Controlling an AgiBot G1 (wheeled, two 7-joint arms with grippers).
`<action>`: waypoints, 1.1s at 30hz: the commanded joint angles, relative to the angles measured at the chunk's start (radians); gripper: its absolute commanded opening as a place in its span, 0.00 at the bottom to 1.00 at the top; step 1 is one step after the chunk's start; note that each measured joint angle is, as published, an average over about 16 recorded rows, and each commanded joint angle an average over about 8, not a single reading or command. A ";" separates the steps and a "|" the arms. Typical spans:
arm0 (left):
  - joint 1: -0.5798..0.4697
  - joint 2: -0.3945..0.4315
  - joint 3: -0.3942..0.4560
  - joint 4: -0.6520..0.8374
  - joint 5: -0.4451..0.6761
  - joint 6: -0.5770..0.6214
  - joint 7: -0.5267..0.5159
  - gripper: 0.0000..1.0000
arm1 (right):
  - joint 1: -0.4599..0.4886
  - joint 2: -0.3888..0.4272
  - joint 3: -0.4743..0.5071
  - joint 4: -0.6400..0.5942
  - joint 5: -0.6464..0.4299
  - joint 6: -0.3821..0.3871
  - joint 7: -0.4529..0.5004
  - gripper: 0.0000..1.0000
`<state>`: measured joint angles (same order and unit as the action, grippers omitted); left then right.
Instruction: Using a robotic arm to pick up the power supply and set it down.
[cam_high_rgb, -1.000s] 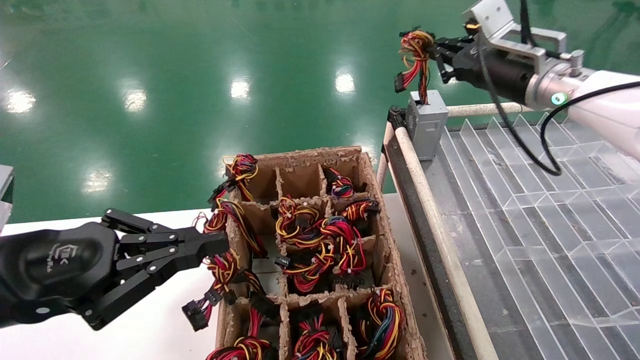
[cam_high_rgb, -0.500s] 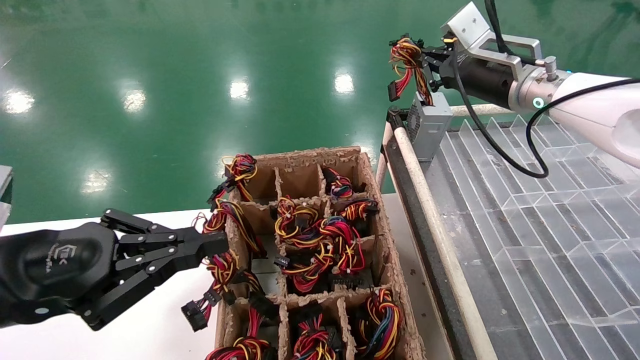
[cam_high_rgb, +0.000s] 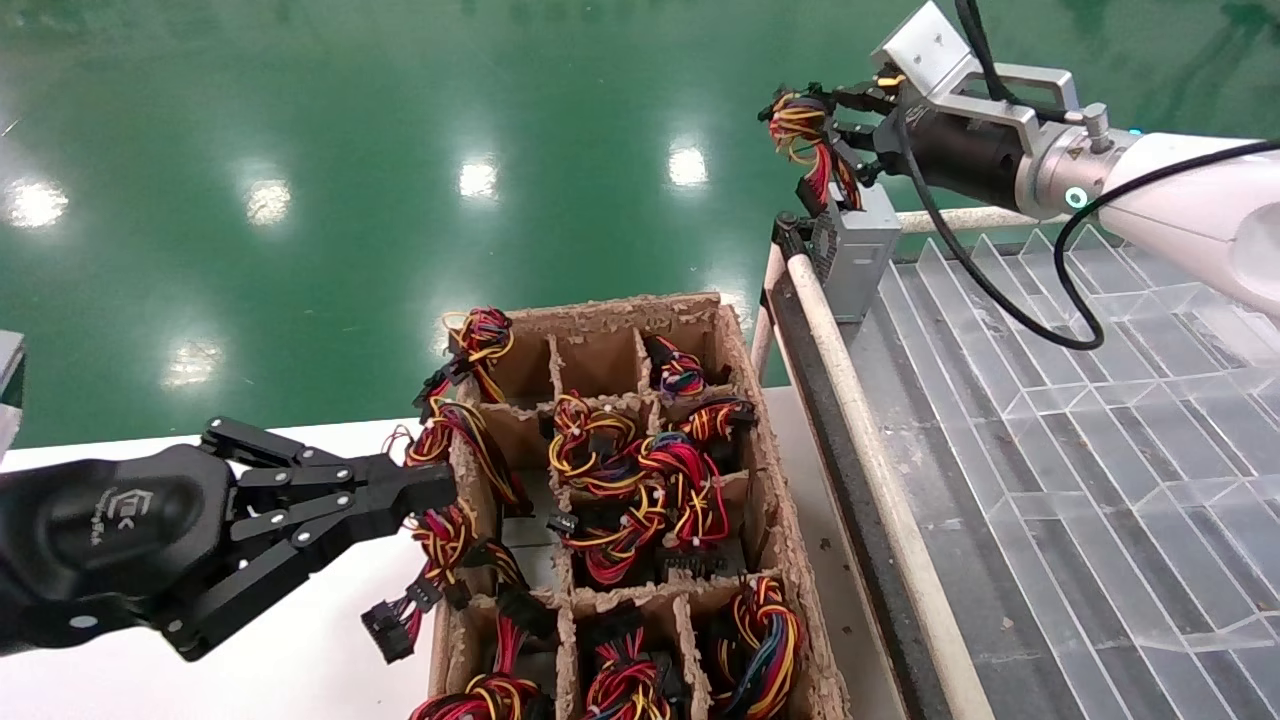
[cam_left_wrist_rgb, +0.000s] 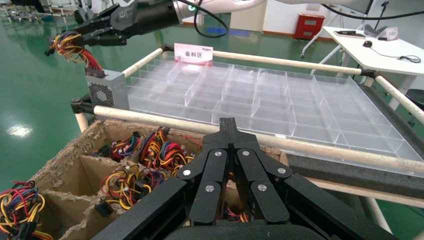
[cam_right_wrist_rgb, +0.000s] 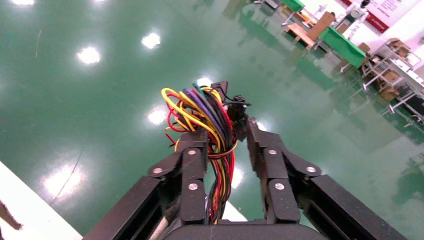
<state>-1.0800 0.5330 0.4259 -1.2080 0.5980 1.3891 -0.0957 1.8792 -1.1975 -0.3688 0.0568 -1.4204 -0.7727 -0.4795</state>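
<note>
The power supply (cam_high_rgb: 855, 252) is a small grey metal box standing on the far-left corner of the clear divided tray (cam_high_rgb: 1080, 420); it also shows in the left wrist view (cam_left_wrist_rgb: 106, 90). Its red, yellow and black wire bundle (cam_high_rgb: 805, 130) rises from the box. The wires run between the fingers of my right gripper (cam_high_rgb: 845, 110), the robotic arm with the silver wrist block. In the right wrist view this gripper (cam_right_wrist_rgb: 227, 132) is open, with the wires (cam_right_wrist_rgb: 210, 125) leaning on one finger. My left gripper (cam_high_rgb: 440, 487) is shut and empty beside the cardboard box.
A cardboard box (cam_high_rgb: 760, 480) with compartments full of wire bundles stands on the white table (cam_high_rgb: 300, 660). A padded rail (cam_high_rgb: 860, 420) edges the tray. Green floor lies beyond.
My right gripper has shifted left and slightly down with the wire bundle, and its fingers have spread apart. The power supply stays on the tray corner. The left arm has not moved.
</note>
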 joint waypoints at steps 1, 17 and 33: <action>0.000 0.000 0.000 0.000 0.000 0.000 0.000 0.00 | 0.004 -0.002 -0.005 -0.004 -0.007 -0.003 0.000 1.00; 0.000 0.000 0.000 0.000 0.000 0.000 0.000 0.00 | 0.008 0.010 0.032 0.045 0.050 -0.106 0.006 1.00; 0.000 0.000 0.000 0.000 0.000 0.000 0.000 0.38 | -0.184 0.148 0.049 0.328 0.204 -0.256 0.163 1.00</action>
<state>-1.0800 0.5330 0.4259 -1.2080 0.5980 1.3891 -0.0957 1.6954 -1.0496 -0.3198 0.3853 -1.2160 -1.0285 -0.3164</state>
